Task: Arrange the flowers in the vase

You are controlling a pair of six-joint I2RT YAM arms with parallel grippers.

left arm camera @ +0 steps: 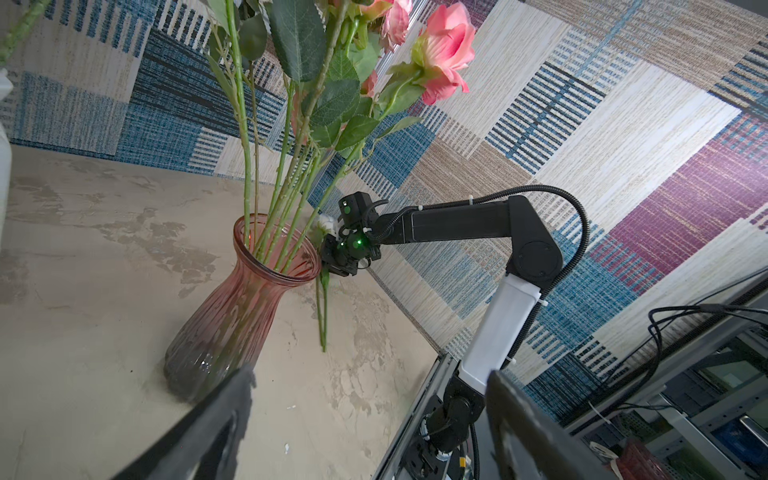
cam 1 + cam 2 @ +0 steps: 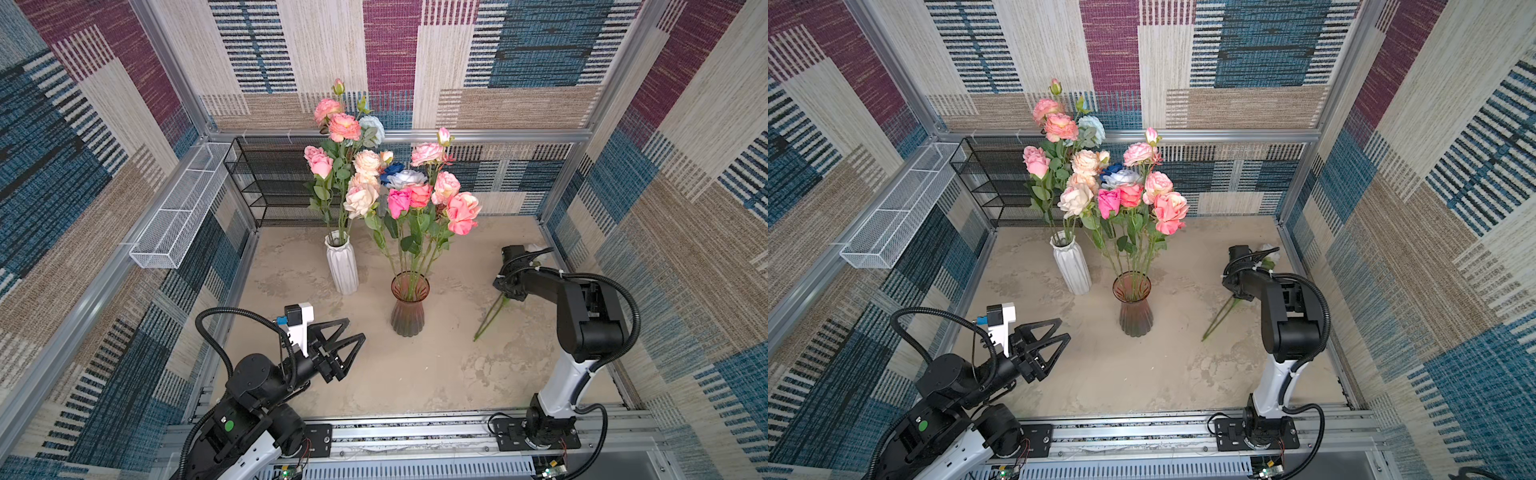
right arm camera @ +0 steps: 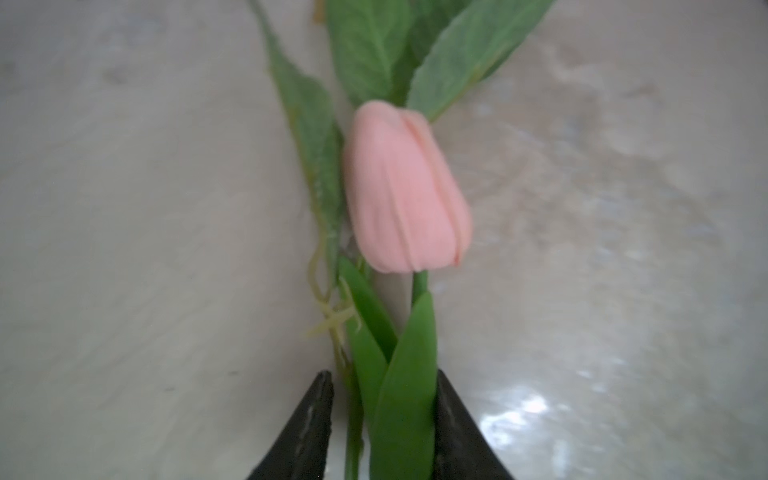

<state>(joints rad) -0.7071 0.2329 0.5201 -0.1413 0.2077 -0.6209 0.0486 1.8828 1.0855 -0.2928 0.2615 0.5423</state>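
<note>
Closed pale-pink tulip bud (image 3: 405, 187) on leafy green stem (image 3: 419, 284)

**Right grasp unreadable, loose stems mostly covered**

The right wrist view is soft throughout; the pale pink closed tulip-shaped bud (image 3: 405, 187) is smeared, and the right gripper (image 3: 382, 374) shows only two black fingers (image 3: 307, 428) cropped by the picture's edge, their contact with the green leaves (image 3: 403, 395) between them unclear; in both top views that gripper sits hidden under its own black wrist (image 2: 509, 282), which also covers most of the loose green-stemmed flowers (image 2: 489, 318), leaving stem ends and a scrap of white bloom (image 2: 536, 249).
</note>
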